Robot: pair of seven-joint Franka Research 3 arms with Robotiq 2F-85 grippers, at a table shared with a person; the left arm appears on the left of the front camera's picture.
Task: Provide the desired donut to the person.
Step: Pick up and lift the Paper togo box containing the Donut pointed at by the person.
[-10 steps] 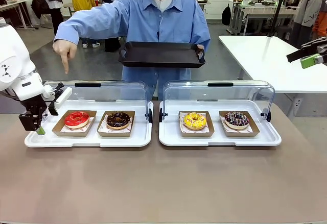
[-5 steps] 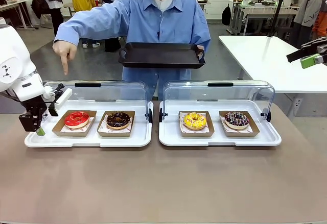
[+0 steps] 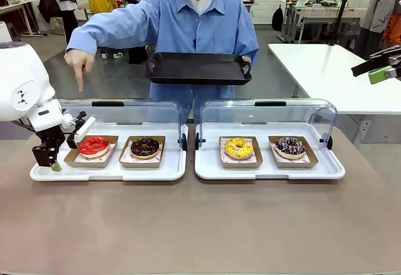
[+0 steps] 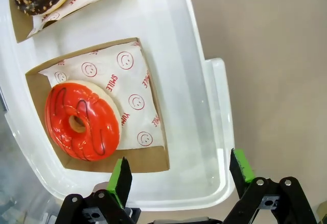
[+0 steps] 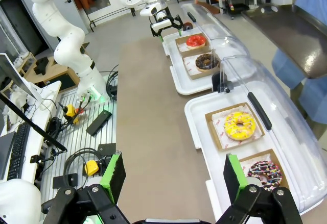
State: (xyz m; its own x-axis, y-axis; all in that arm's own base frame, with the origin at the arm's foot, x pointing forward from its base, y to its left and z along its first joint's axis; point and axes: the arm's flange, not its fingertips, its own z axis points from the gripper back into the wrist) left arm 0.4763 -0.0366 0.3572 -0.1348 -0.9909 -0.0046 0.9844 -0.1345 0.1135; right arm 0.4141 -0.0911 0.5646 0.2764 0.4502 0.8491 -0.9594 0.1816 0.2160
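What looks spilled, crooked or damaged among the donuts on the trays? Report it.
Nothing stands out. The red donut, chocolate donut, yellow donut and sprinkled donut each sit whole in their own cardboard holder, lined up in a row, with no crumbs or spills visible.

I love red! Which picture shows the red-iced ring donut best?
The left wrist view: the red-iced ring donut sits close up, its dark squiggles clear. The front view shows it small; the right wrist view, tiny, far off.

The person (image 3: 200, 18) facing you is pointing downward and holding a black tray (image 3: 197, 68); your left gripper (image 3: 56, 162) is hanging beside the red donut (image 3: 94, 145).
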